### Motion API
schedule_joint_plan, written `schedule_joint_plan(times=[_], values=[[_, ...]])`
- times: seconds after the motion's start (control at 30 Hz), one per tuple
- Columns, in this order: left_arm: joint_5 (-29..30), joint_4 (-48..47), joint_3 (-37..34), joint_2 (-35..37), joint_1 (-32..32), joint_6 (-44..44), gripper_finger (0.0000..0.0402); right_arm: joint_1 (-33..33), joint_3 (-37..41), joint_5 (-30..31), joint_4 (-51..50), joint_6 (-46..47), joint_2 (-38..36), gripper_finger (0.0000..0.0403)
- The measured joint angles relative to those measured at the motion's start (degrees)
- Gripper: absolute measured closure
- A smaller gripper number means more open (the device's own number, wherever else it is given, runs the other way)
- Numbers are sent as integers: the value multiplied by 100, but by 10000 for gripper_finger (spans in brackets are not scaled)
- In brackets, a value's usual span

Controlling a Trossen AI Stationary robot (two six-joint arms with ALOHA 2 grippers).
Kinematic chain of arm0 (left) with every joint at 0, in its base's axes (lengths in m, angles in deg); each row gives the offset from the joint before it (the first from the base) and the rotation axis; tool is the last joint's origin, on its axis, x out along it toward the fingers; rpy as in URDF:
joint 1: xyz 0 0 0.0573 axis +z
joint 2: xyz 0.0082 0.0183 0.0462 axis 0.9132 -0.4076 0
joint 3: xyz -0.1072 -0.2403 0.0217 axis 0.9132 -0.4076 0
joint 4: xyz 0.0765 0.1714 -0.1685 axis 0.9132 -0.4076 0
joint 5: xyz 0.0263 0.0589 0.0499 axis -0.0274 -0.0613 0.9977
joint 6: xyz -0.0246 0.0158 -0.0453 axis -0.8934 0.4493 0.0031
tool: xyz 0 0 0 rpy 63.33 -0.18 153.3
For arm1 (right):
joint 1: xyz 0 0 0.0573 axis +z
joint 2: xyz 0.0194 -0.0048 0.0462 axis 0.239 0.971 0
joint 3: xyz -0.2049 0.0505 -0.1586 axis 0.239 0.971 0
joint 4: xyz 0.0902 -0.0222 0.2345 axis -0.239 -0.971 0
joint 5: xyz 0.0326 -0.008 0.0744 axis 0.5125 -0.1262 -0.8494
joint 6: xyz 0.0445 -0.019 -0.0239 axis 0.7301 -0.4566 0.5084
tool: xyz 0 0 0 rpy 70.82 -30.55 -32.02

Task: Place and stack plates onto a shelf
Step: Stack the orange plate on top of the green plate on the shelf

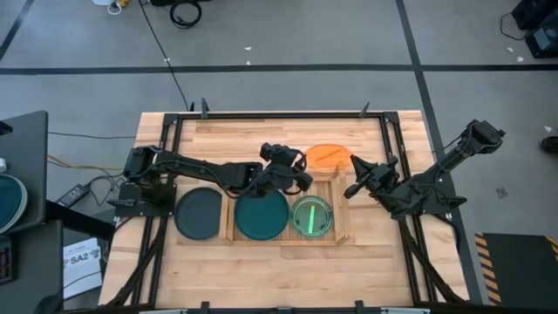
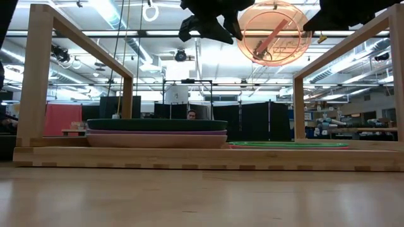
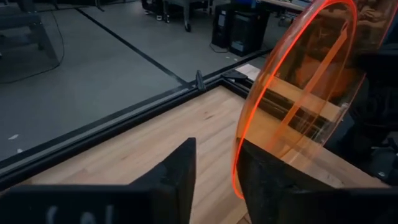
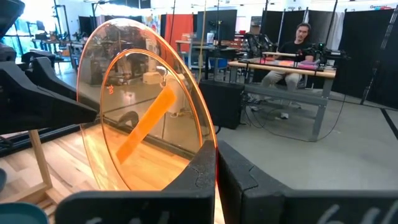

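A see-through orange plate point(image 1: 329, 155) is up in the air above the shelf's far side, standing nearly on edge; the low view shows its face point(image 2: 274, 33). My right gripper point(image 4: 216, 168) is shut on its rim. My left gripper point(image 3: 217, 168) is open at the plate's opposite edge, one finger on each side of the rim. The shelf point(image 1: 342, 214), a shallow light-wood tray, holds a teal plate point(image 1: 261, 215) on a stack and a lime green plate point(image 1: 311, 216). A dark grey plate point(image 1: 199, 214) lies flat on the table left of the shelf. My right gripper pinches the orange plate's rim point(image 4: 208, 140) between its two fingers, coming level from the table's right. The plate is lifted clear and stands nearly upright. My left gripper: the rim point(image 3: 236, 163) runs close along one finger's point(image 3: 261, 180) inner face; I cannot tell if they touch.
In the low view the teal plate tops purple and pink ones point(image 2: 158, 132), and wooden posts point(image 2: 35, 75) rise at the shelf's ends. A side table left of the workspace carries another teal plate point(image 1: 9, 201). A person point(image 4: 298, 46) sits at a desk beyond the table.
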Motion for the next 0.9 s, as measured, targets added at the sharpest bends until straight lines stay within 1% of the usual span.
schedule_joint_plan(times=[0.53, 0.63, 0.77, 0.9], values=[[-41, 46, 0, 0, -2, -21, 389, 0, 0, -18, 0, 0, -2, 391], [-39, 46, 0, 0, -2, -21, 395, 0, 0, -18, 0, 0, -2, 386], [-38, 46, 0, 0, -2, -21, 393, 0, 0, -23, 0, 0, -2, 386], [-11, 31, 0, 0, -2, -21, 392, 0, 0, -182, 0, -5, -4, 386]])
